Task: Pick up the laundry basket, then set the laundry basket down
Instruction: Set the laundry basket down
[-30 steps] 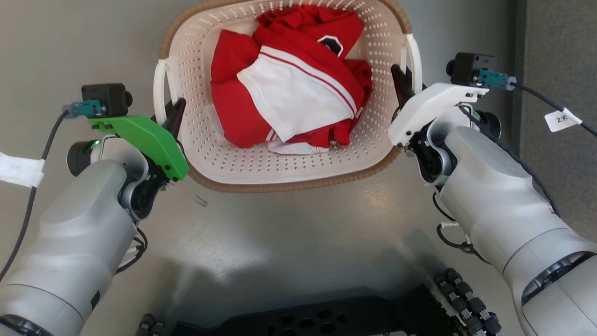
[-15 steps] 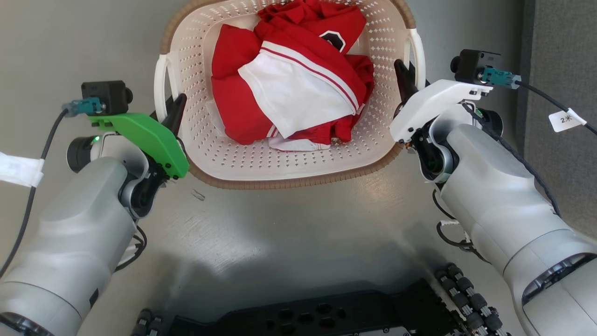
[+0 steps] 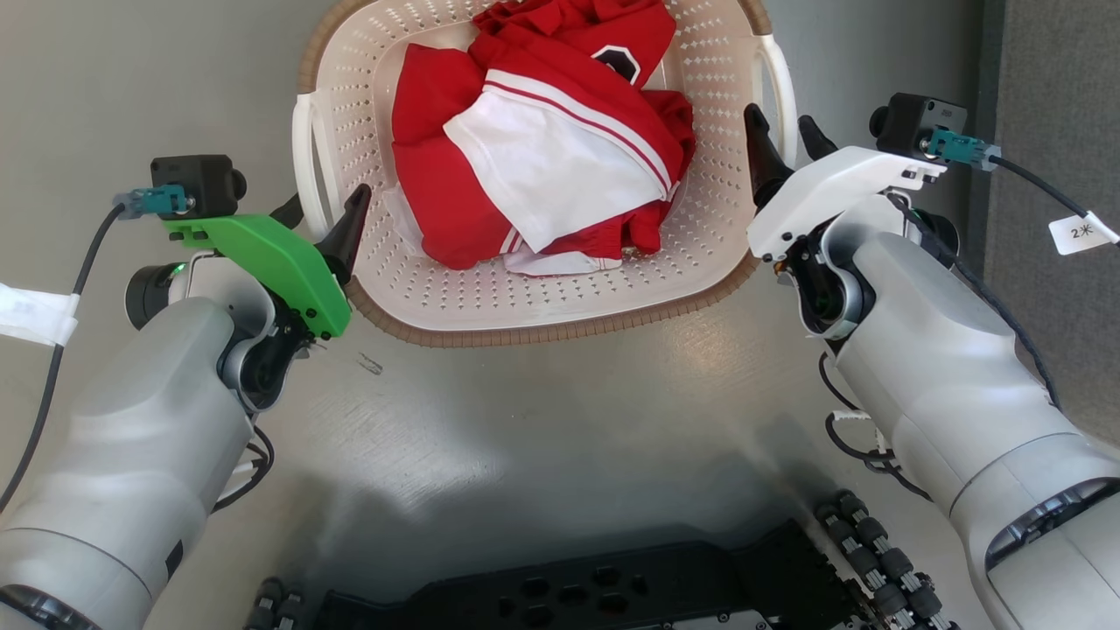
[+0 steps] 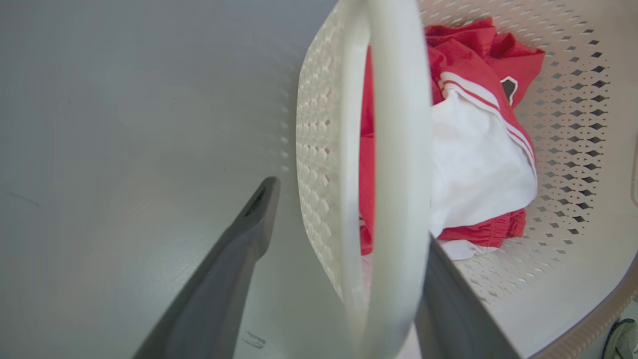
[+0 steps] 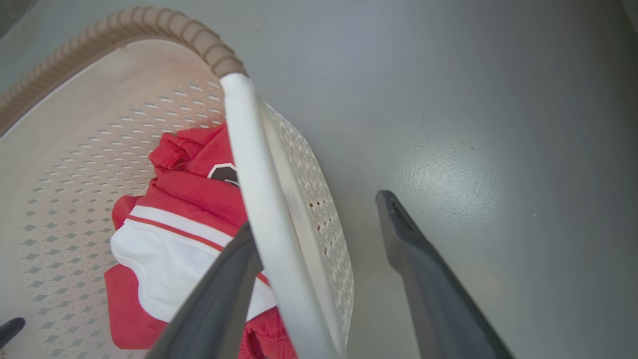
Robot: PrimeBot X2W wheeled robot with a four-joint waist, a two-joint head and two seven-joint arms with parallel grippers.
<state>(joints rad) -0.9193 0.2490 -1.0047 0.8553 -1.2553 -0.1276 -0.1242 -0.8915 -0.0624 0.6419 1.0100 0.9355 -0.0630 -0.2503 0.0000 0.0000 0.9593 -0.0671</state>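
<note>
Laundry basket [image 3: 542, 297] down on the grey floor [image 3: 560, 420], straight ahead of the robot's base and between the two arms, upright, with a crumpled red and white garment [image 3: 542, 149] inside. Left claw [image 3: 322, 219] open wide at the basket's left handle [image 3: 303, 157], one dark finger outside the basket wall, the other over the rim on the inside. From the left wrist, that white handle standing between the two fingers [image 4: 232, 259], with a strip of floor showing between it and the outer one; contact with the inner one impossible to tell. Right claw [image 3: 781, 144] open too, straddling the right handle [image 3: 781, 74] near its lower end, one finger inside the basket, one outside. From the right wrist, a plain gap between the handle and the outer finger [image 5: 413, 259]; inner finger just beside the handle.
</note>
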